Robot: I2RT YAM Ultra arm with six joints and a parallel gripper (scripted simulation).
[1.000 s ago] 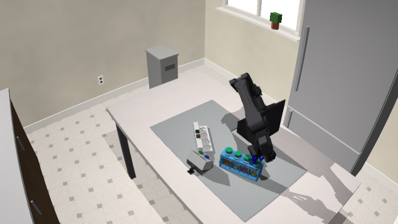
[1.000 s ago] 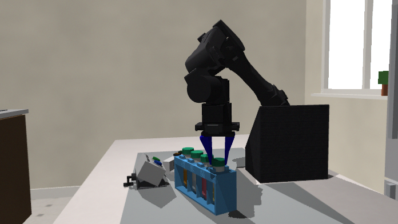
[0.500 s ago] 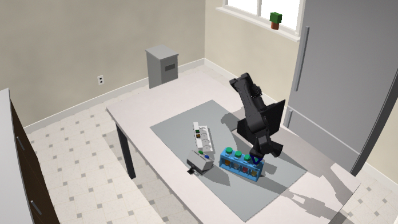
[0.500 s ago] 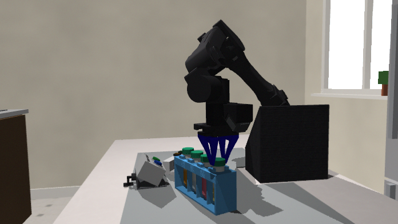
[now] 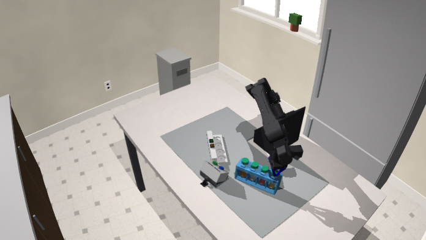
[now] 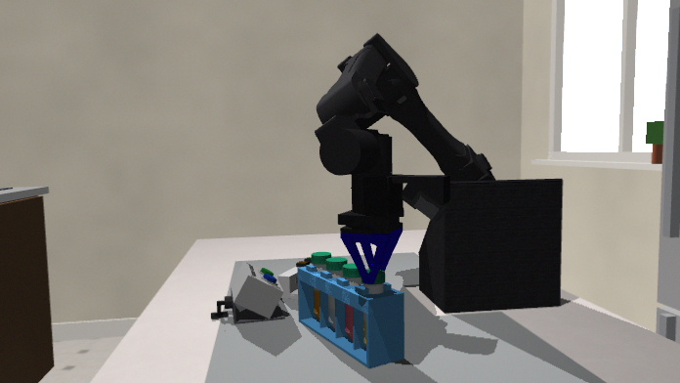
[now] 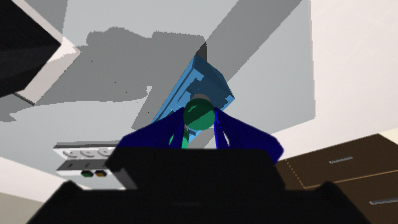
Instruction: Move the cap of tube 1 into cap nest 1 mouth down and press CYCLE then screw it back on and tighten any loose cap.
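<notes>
Green screw cap (image 7: 199, 114) locked between the blue fingers, and that's the story right now: the gripper (image 6: 371, 278) is clamped on the cap at the end tube of the blue decapping station (image 6: 381, 318), the end nearest the arm's black base block (image 6: 493, 244). From the wrist view the cap's round top sits dead centre between the two fingers, with the tube's pale collar just beneath it and the rack running away behind. Whether the cap is raised off its thread, I cannot tell.

Along the station from that end, three more green caps (image 5: 254, 165) stand in a row on their tubes, each free of the fingers, with coloured liquid showing through the rack's front windows. The arm (image 6: 371, 147) folds over the station, its wrist pointing straight down onto the gripped cap.

Beyond the station's far end sits the grey key console (image 5: 214, 174), tilted, with a blue key (image 5: 221, 168) and a green key (image 5: 215, 163) on top. Behind the console lies the white cap tray (image 5: 218, 147), round nests in a line, two small lamps (image 7: 93, 174) on its strip, dark green and amber. Everything rests on the grey mat (image 5: 190, 135) covering the white table (image 5: 147, 119).
</notes>
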